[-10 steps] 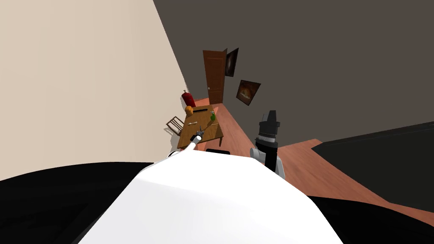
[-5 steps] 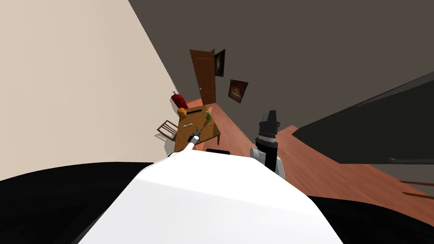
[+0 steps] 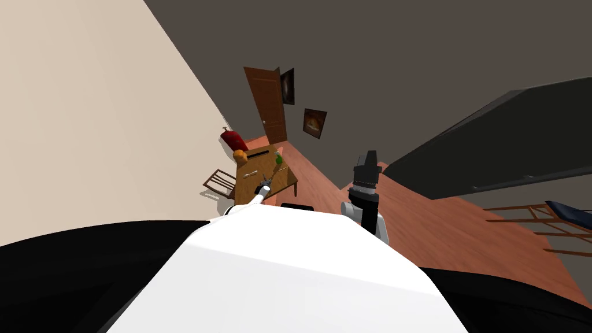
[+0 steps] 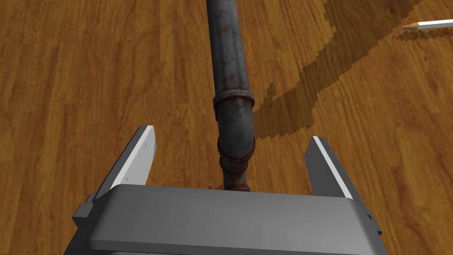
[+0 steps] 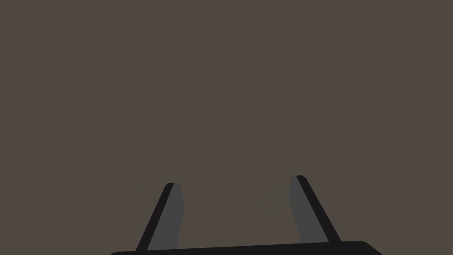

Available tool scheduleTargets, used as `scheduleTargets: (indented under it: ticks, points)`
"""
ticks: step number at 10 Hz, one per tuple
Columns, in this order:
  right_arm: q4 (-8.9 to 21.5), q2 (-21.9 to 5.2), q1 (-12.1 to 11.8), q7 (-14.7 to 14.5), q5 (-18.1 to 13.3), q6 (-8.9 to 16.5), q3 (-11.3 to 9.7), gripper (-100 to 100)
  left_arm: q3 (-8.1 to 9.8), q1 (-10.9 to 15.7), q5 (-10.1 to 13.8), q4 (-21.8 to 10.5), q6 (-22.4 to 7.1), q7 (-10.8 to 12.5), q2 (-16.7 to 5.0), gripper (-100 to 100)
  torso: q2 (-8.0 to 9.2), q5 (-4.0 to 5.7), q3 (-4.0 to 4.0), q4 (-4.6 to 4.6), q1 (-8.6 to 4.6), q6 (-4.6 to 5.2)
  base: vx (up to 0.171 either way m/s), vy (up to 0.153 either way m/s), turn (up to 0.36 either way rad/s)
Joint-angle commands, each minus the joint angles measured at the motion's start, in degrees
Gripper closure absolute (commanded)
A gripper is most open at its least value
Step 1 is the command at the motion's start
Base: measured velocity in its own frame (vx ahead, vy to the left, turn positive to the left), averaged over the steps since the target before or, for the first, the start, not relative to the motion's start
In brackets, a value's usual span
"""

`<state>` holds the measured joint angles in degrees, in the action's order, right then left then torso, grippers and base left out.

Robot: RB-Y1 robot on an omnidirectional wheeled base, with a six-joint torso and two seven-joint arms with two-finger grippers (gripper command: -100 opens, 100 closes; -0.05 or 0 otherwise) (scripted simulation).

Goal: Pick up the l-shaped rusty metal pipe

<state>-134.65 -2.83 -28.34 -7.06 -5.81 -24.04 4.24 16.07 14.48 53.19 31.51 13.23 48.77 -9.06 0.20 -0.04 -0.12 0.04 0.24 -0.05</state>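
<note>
The pipe point(image 4: 230, 66) is dark grey with reddish rust patches and rests with its elbow raised on a brown wooden table point(image 4: 79, 79). Its elbow joint sits between the fingers of my left gripper point(image 4: 232, 133), and the long part runs straight away from the hand. The gripper is open, with a gap between each finger and the pipe. In the head view the left gripper point(image 3: 265, 181) reaches over the small table point(image 3: 284, 180) ahead. My right gripper point(image 3: 368, 157) is raised at my right side and open point(image 5: 234, 181), holding nothing.
A pencil point(image 4: 427, 25) lies on the table beyond the pipe. An orange object point(image 3: 240, 155), a green bottle point(image 3: 278, 158) and a red object point(image 3: 231, 139) stand at the table's far end. A wooden chair point(image 3: 218, 182) is beside the table, a brown door point(image 3: 267, 104) behind it.
The whole head view has swung, so the table and door sit further left in it. A wooden frame has come into view at the right. My left gripper stays over the table.
</note>
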Motion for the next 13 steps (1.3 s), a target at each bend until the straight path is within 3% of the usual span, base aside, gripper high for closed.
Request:
scheduleTargets:
  ticks: [1, 2, 3, 5, 8, 10, 11, 13]
  points:
    - [0.00, 0.00, 0.00, 0.00, 0.00, 0.00, 0.00, 0, 2.86, -1.07, 0.16, 2.46, -1.14, -2.39, 1.05, -100, 0.00, 0.00, 0.00, 0.00, 0.00, 0.00, -0.020, 0.009, 0.041]
    - [0.00, 0.00, -0.01, 0.00, 0.00, 0.00, 0.00, 0, 2.93, -1.07, 0.16, 2.46, -1.14, -2.39, 1.05, -100, -0.11, 0.01, 0.06, -0.02, -0.08, -0.01, 0.004, -0.008, 0.026]
    - [0.00, 0.00, -0.01, 0.00, 0.00, 0.00, 0.00, 0, 5.19, -0.75, -0.14, 1.34, -0.28, -2.28, 0.93, -100, -0.21, 0.03, 0.12, -0.04, -0.15, 0.00, -0.031, 0.007, -0.367]
    - [0.00, 0.00, 0.00, 0.00, 0.00, 0.00, 0.00, 0, 5.70, -0.75, -0.14, 1.34, -0.28, -2.28, 0.93, -100, -0.07, 0.02, 0.04, -0.02, -0.08, 0.01, -0.039, 0.020, -0.105]
    - [0.00, 0.00, 0.00, 0.00, 0.00, 0.00, 0.00, 0, 10.58, -0.10, -0.74, -0.88, 1.43, -2.05, 0.67, -100, -0.02, 0.01, 0.01, 0.00, -0.06, 0.01, -0.059, 0.024, -0.267]
    - [0.00, 0.00, 0.00, 0.00, 0.00, 0.00, 0.00, 0, 11.07, -0.40, -0.60, 0.00, 0.75, -3.22, 0.89, -100, -0.02, 0.00, 0.01, 0.00, -0.02, 0.01, -0.039, 0.019, -0.137]
    - [0.00, 0.00, -0.01, 0.00, 0.00, 0.00, 0.00, 0, 10.85, -0.30, -0.66, -0.38, 1.14, -2.52, 0.75, 100, -0.13, 0.01, 0.07, -0.02, -0.06, -0.02, 0.000, 0.000, 0.000]
    - [0.00, 0.00, -0.01, 0.00, 0.00, 0.00, 0.00, 0, 10.90, -0.31, -0.63, -0.33, 1.13, -2.55, 0.76, 100, -0.25, 0.02, 0.15, -0.07, -0.10, 0.01, 0.000, 0.000, 0.000]
